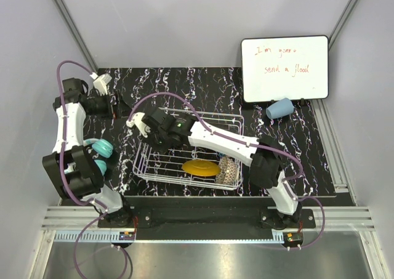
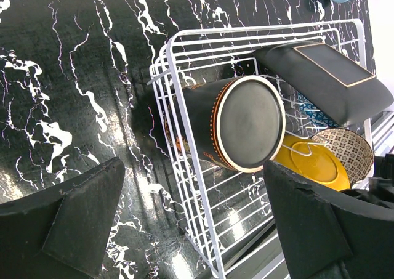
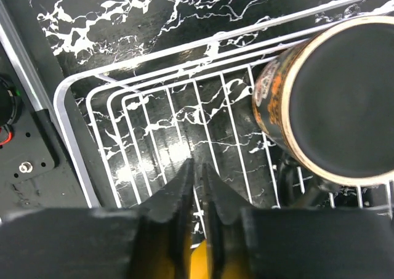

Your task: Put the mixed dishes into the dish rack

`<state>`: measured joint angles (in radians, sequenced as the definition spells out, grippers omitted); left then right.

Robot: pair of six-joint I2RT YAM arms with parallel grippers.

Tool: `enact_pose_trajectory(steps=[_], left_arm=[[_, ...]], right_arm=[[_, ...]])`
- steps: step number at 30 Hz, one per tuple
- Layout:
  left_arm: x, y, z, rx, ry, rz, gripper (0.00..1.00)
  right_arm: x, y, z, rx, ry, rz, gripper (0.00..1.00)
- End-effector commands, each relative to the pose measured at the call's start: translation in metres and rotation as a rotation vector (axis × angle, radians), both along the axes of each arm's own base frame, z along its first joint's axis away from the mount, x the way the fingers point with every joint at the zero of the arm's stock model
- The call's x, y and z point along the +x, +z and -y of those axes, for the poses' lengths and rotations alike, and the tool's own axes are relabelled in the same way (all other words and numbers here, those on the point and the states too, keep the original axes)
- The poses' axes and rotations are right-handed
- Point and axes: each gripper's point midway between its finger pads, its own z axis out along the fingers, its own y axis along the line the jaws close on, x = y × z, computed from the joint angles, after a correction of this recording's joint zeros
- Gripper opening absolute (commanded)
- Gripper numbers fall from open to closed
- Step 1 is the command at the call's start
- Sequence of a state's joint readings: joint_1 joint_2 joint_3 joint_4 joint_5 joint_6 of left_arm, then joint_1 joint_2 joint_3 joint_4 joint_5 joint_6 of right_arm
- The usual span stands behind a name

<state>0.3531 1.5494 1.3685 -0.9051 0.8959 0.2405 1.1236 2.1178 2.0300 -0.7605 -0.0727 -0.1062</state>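
The white wire dish rack point(image 1: 237, 122) stands mid-table. Inside lie a yellow plate point(image 1: 200, 167) and a beige-brown patterned bowl point(image 1: 229, 171). A black mug point(image 2: 246, 122) with an orange band leans at the rack's left end, with a blue patterned bowl point(image 2: 314, 116) behind it. My right gripper point(image 3: 198, 168) hangs over the rack floor beside the mug point(image 3: 332, 100), jaws together, nothing between the tips. Outside the rack's left side, my left gripper point(image 2: 194, 223) is held wide open and empty. A light blue cup point(image 1: 280, 108) lies on the table at the far right.
A whiteboard point(image 1: 284, 68) with red writing stands at the back right, just behind the cup. Teal rounded objects point(image 1: 101, 148) sit by my left arm. The right arm reaches across the rack from right to left, covering its far left part.
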Motion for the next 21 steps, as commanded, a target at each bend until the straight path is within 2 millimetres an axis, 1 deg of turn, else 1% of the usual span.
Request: enact_pose_trajectory(steps=[1, 3, 4, 6, 7, 8, 10, 11, 13, 14, 15, 17, 18, 20, 21], left_arm=[[0.009, 0.010, -0.004, 0.015, -0.011, 0.048, 0.99], [0.008, 0.007, -0.004, 0.007, -0.013, 0.040, 0.99], [0.007, 0.006, -0.004, 0.004, -0.013, 0.038, 0.99], [0.005, 0.004, -0.003, 0.003, -0.015, 0.034, 0.99], [0.004, 0.004, -0.002, 0.007, -0.016, 0.034, 0.99], [0.003, 0.004, -0.003, 0.014, -0.018, 0.040, 0.99], [0.002, 0.003, -0.004, 0.026, -0.019, 0.044, 0.99], [0.001, 0.002, -0.004, 0.034, -0.021, 0.048, 0.99], [-0.003, -0.001, -0.004, 0.044, -0.032, 0.047, 0.99], [-0.004, -0.003, -0.005, 0.058, -0.043, 0.055, 0.99], [-0.007, -0.008, -0.004, 0.071, -0.051, 0.050, 0.99], [-0.011, -0.015, -0.006, 0.102, -0.072, 0.052, 0.99], [-0.016, -0.022, -0.007, 0.113, -0.077, 0.033, 0.99], [-0.021, -0.030, -0.009, 0.143, -0.099, 0.030, 0.99], [-0.027, -0.035, -0.009, 0.149, -0.109, 0.009, 0.99]], right_arm=[[0.001, 0.009, -0.013, 0.042, 0.035, -0.007, 0.23], [0.005, 0.001, -0.014, 0.032, 0.026, -0.019, 0.27], [0.010, -0.006, -0.013, 0.023, 0.014, -0.029, 0.28], [0.015, -0.012, -0.014, 0.021, 0.001, -0.041, 0.30], [0.021, -0.018, -0.013, 0.012, -0.013, -0.036, 0.30], [0.030, -0.019, -0.011, 0.008, -0.037, -0.021, 0.30], [0.042, -0.022, -0.007, 0.008, -0.064, -0.022, 0.31], [0.056, -0.022, -0.001, 0.012, -0.092, -0.022, 0.31], [0.070, -0.022, 0.005, 0.015, -0.124, -0.021, 0.31], [0.083, -0.020, 0.012, 0.023, -0.150, -0.019, 0.31], [0.088, -0.020, 0.014, 0.026, -0.159, -0.017, 0.32], [0.095, -0.017, 0.018, 0.034, -0.172, -0.009, 0.31], [0.099, -0.017, 0.020, 0.035, -0.178, -0.007, 0.32], [0.100, -0.020, 0.021, 0.032, -0.180, -0.018, 0.32], [0.097, -0.018, 0.021, 0.038, -0.176, -0.023, 0.32]])
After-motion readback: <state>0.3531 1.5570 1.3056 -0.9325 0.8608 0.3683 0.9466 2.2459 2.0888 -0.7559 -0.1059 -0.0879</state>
